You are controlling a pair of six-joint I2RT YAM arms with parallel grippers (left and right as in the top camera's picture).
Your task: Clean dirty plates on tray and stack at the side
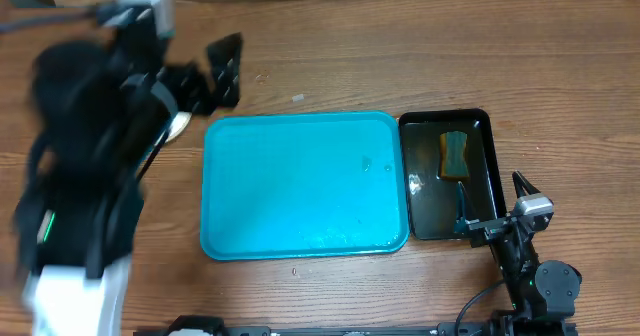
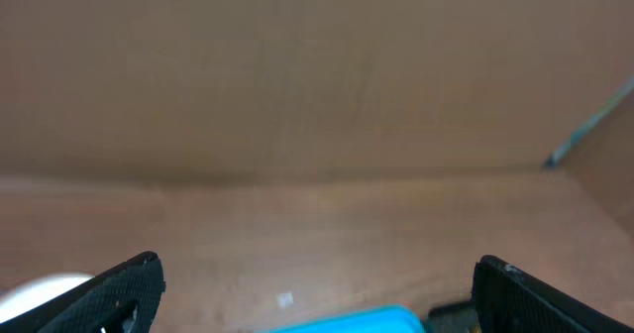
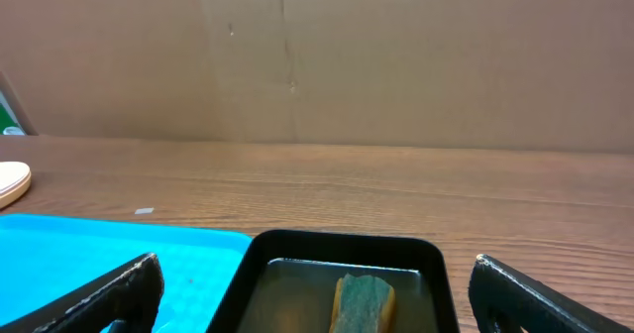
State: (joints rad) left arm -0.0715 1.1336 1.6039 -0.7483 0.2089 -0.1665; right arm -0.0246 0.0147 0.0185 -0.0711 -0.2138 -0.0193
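Observation:
The turquoise tray (image 1: 300,186) lies mid-table with nothing on it; it also shows in the left wrist view (image 2: 347,322) and the right wrist view (image 3: 89,259). Only an edge of the plates (image 1: 179,126) shows left of the tray, mostly hidden under my blurred left arm. A white plate edge shows in the left wrist view (image 2: 40,295) and a pale plate edge in the right wrist view (image 3: 12,180). My left gripper (image 1: 224,71) (image 2: 317,298) is open and empty above the table behind the tray's far left corner. My right gripper (image 1: 490,198) (image 3: 317,308) is open and empty at the black tray's near end.
A narrow black tray (image 1: 487,166) (image 3: 342,246) holding water and a yellow-green sponge (image 1: 455,153) (image 3: 365,299) stands right of the turquoise tray. A brown cardboard wall (image 3: 396,55) runs behind the table. A small white scrap (image 1: 297,99) lies on the wood.

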